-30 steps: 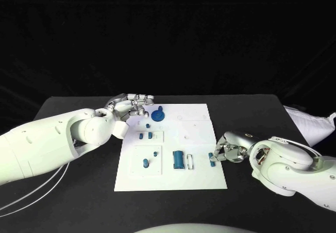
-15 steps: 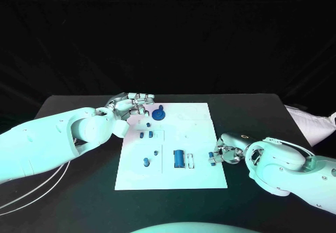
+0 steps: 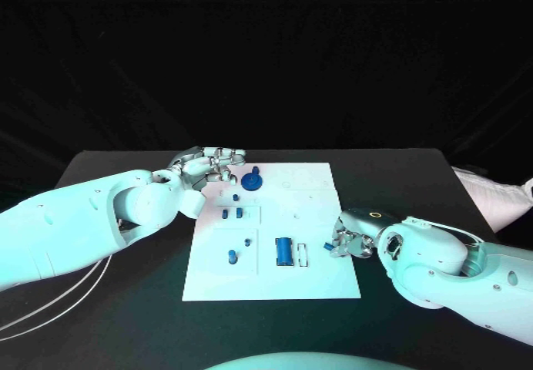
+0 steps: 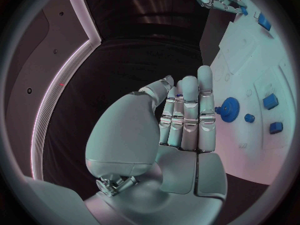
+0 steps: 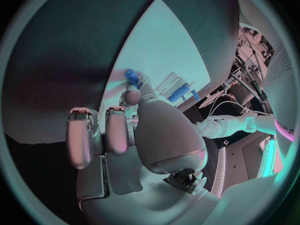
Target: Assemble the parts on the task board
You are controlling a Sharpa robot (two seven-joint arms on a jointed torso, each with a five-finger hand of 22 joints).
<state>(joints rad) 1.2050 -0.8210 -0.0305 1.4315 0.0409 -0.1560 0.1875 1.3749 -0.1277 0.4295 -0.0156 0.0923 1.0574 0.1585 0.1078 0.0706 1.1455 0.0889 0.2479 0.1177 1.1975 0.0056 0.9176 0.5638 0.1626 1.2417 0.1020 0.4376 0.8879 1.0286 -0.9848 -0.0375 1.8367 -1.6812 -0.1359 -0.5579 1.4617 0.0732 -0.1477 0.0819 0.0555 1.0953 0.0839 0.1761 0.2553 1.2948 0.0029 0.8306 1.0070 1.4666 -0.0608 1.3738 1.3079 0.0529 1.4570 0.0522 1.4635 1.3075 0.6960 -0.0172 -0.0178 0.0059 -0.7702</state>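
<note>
Head view: one task board [image 3: 313, 285], left robot hand [image 3: 208, 166] spread empty, right robot hand [image 3: 352, 238] pinching one blue part [image 3: 330, 247].

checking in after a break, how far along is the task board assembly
Early to midway, I'd judge. Done: a blue gear sits on the task board, near the left hand, which holds nothing. In hand: the right hand pinches a small blue peg at the board's right edge. Left: a blue cylinder and several small blue pieces lie about the board.
</note>
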